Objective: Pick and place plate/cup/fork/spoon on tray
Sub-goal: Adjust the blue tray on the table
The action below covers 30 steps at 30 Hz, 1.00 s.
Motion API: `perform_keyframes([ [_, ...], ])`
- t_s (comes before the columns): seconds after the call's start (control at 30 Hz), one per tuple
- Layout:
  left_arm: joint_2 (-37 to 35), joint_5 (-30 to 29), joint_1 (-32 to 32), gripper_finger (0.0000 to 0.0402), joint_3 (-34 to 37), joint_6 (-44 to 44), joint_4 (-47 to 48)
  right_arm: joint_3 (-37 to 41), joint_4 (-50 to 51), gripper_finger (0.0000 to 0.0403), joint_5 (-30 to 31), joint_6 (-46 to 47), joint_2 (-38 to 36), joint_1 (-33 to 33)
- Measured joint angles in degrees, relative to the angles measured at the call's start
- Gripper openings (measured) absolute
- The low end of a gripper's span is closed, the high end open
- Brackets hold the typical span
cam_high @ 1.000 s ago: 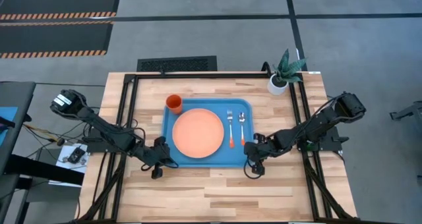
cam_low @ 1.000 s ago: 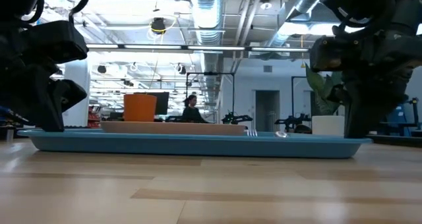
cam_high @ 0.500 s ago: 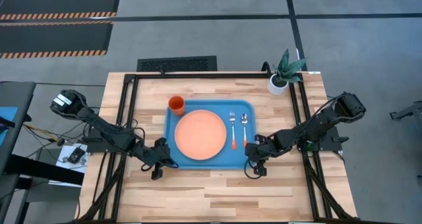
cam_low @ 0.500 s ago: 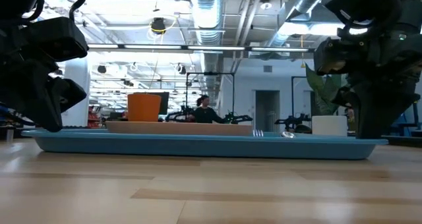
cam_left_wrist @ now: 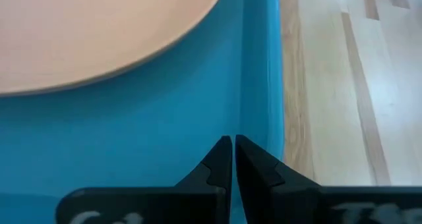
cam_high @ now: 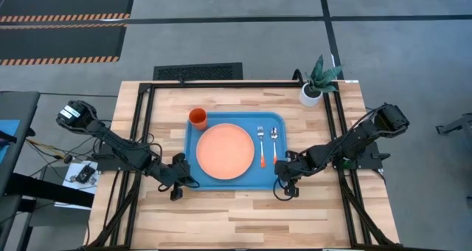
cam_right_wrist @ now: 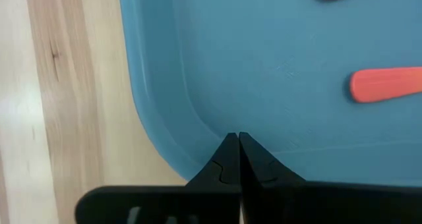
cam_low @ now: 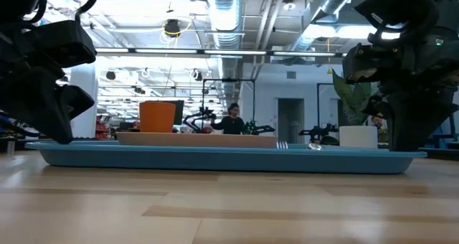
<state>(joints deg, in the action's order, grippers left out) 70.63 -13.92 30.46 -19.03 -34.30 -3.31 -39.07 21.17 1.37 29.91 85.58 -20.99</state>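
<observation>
1. Left gripper and right gripper — each shut and empty just inside the near rim of the tray, fingers together, at opposite near corners.
2. Plate flat on the tray; fork and spoon beside it.
3. Cup at the far corner.
4. Probably stiff, light, slick plastic — best gripped at the rim, kept level.

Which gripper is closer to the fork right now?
The right one. The right gripper sits at the tray's near right corner, just beyond the fork's handle end. The left gripper is at the near left corner, with the plate between it and the fork.
</observation>
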Motion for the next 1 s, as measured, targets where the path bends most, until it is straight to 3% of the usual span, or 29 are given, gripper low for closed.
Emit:
perform_keyframes([
  [0.8, 2.5, 2.8, 3.3, 0.0006, -0.1, -2.9, -2.3, 0.0, -0.2, 0.0005, 0.0, -0.4, 0.0, 0.0],
  [1.0, 2.5, 3.0, 3.4, 0.0006, -2.8, -2.9, 3.7, 0.0, -0.6, 0.0005, -1.6, 0.1, 0.0, 0.1],
])
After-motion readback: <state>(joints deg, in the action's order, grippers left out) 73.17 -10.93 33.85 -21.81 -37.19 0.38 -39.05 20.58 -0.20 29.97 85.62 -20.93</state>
